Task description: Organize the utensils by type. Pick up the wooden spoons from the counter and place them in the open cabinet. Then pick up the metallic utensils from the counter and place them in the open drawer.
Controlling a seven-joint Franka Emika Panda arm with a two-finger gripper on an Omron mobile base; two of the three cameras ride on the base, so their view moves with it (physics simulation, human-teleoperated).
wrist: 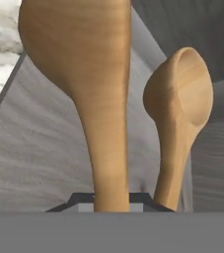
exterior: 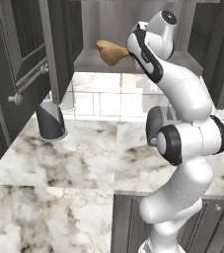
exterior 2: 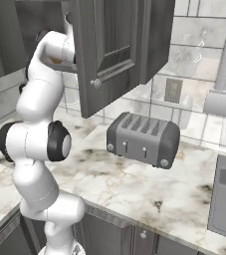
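Up at the open dark grey wall cabinet [exterior: 59,44], the white arm reached high and forward, its elbow bent low over the white marble countertop [exterior: 84,148] and its wrist turned in toward the lighter grey inner shelf [exterior: 91,62]. The gripper [wrist: 111,202] was clamped on the slim handle of a tan wooden spoon with an oval bowl [wrist: 84,59], whose long axis ran straight out ahead of the gripper, bowl farthest in and hanging just above the shelf. A second light-brown wooden spoon [wrist: 180,99] lay just right of it on the shelf, roughly parallel, bowl likewise pointing inward. By my judgement, the coming release turned on setting the held spoon down left of that one without knocking it.
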